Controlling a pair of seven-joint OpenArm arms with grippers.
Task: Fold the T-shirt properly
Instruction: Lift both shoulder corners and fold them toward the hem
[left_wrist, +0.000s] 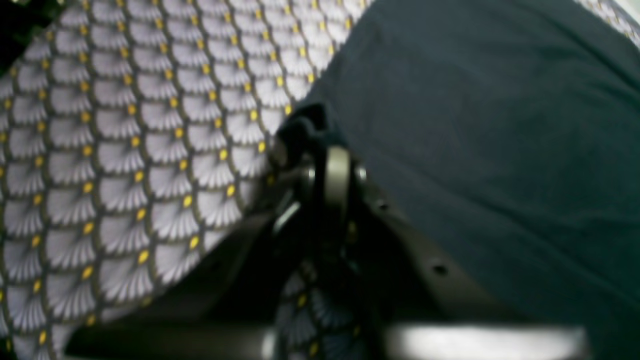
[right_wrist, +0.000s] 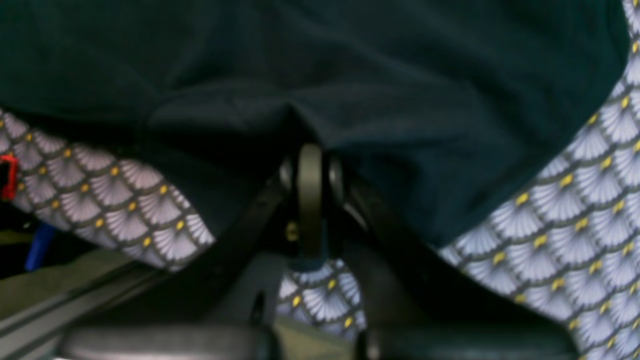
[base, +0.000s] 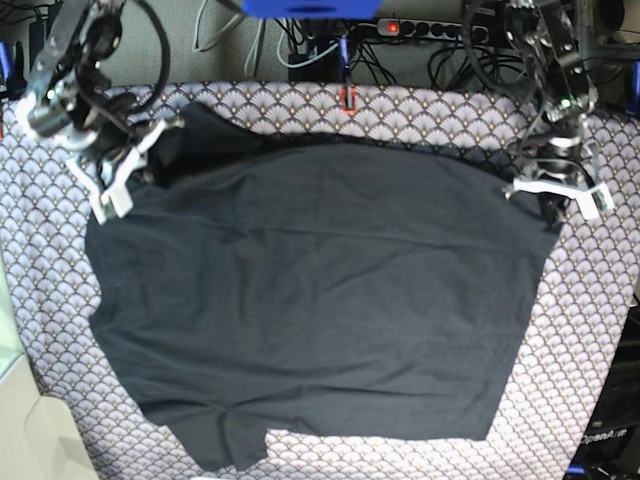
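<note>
The black T-shirt (base: 320, 300) is spread out, its far edge held up, over most of the patterned cloth, with a sleeve at the bottom left. My right gripper (base: 148, 165) is at the shirt's far left corner. In the right wrist view its jaws (right_wrist: 310, 155) are shut on a bunched fold of the T-shirt (right_wrist: 350, 60). My left gripper (base: 553, 212) is at the shirt's far right corner. In the left wrist view it (left_wrist: 305, 142) is shut on the edge of the T-shirt (left_wrist: 475, 125). The white tag is hidden.
A fan-patterned tablecloth (base: 590, 330) with yellow dots covers the table and shows around the shirt. Cables and a power strip (base: 420, 28) run behind the far edge, beside a small red item (base: 349, 97). A pale object (base: 25, 430) sits at the near left.
</note>
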